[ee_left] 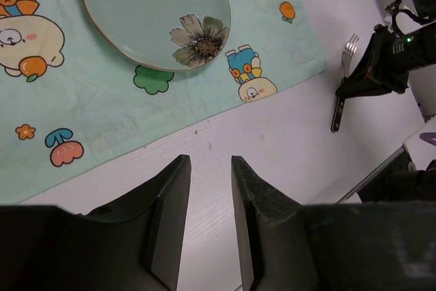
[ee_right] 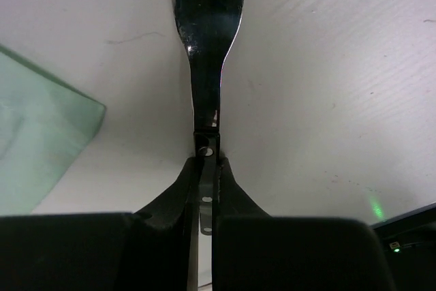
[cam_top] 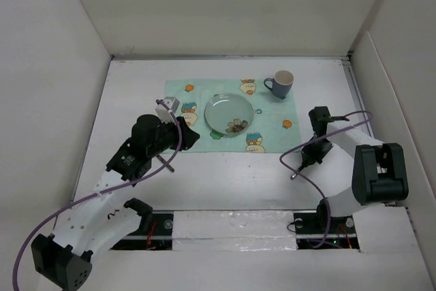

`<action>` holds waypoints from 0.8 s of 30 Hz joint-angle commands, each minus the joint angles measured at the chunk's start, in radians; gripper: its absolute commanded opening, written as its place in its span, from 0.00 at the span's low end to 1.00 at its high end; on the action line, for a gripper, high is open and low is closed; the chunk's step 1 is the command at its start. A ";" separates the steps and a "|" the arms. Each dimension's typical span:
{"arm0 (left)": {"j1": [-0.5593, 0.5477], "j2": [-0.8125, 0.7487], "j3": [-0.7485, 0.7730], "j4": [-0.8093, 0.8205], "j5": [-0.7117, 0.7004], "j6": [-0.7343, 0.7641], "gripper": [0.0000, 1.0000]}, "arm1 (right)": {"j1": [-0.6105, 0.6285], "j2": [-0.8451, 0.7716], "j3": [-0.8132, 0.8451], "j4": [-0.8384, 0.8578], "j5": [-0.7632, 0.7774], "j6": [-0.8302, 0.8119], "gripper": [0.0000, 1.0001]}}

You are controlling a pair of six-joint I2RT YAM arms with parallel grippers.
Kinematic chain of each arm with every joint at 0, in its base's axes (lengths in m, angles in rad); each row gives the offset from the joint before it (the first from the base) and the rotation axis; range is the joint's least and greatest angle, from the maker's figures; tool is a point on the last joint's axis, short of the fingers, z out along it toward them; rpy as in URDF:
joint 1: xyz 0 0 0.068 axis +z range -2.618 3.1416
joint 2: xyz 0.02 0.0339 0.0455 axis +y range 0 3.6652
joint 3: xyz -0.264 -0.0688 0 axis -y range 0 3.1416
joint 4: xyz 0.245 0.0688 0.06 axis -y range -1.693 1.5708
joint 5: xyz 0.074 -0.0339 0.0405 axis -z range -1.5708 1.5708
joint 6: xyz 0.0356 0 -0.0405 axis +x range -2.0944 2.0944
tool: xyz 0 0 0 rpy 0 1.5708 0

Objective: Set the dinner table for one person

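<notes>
My right gripper (ee_right: 206,158) is shut on the dark handle of a fork (ee_right: 206,39), whose tines point away over the white dinner table (cam_top: 231,182). From above, this gripper (cam_top: 315,152) sits just right of the mint-green placemat (cam_top: 272,117), with the fork's handle (cam_top: 297,172) sticking out toward the near edge. A pale green plate (cam_top: 228,110) with a flower print lies on the mat. A grey mug (cam_top: 281,84) stands at the mat's far right corner. My left gripper (ee_left: 210,159) is open and empty over bare table by the mat's near edge.
A thin metal utensil handle (cam_top: 167,162) shows from under my left arm; its kind is unclear. White walls close in the table on three sides. My cables loop over the near part of the table.
</notes>
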 commanded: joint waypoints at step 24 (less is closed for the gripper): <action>-0.127 0.011 0.135 -0.042 -0.291 -0.061 0.31 | 0.491 0.097 0.859 -0.094 0.038 -0.263 0.00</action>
